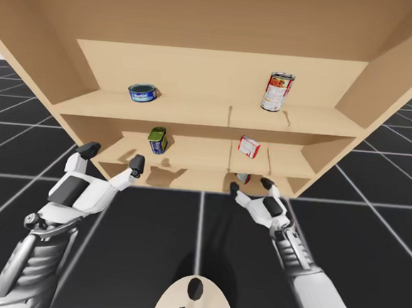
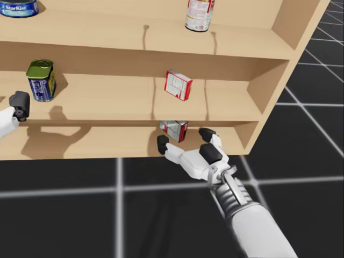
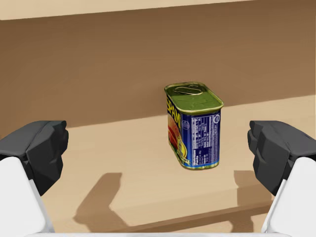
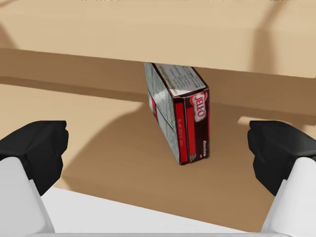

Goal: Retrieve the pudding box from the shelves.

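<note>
Step in hand: right arm's approach to the grasp.

The pudding box (image 4: 180,121), dark brown and red with a white side panel, is seen standing on end on the lowest shelf (image 4: 94,143). A corner is turned toward the right hand (image 4: 158,148). The box is placed at 12 o'clock of that hand, a shade toward 1. The hand is spread wide and no contact is made. The left hand (image 3: 158,153) is likewise held wide and empty, facing the blue tin (image 3: 195,126) on the middle shelf.

Judgement:
- The box is best straddled across its two broad faces, so a slight wrist turn and a shift toward 1 o'clock are advised before the advance.
- The middle shelf board (image 4: 163,44) is set close above the box, so the approach is to be kept low and level.
- The red-and-white box (image 2: 178,85), at 12 o'clock one shelf up, is not to be mistaken for the target.
- Closure is to be delayed until both pads are past the near corner; otherwise the box is likely to be pushed back or spun.
</note>
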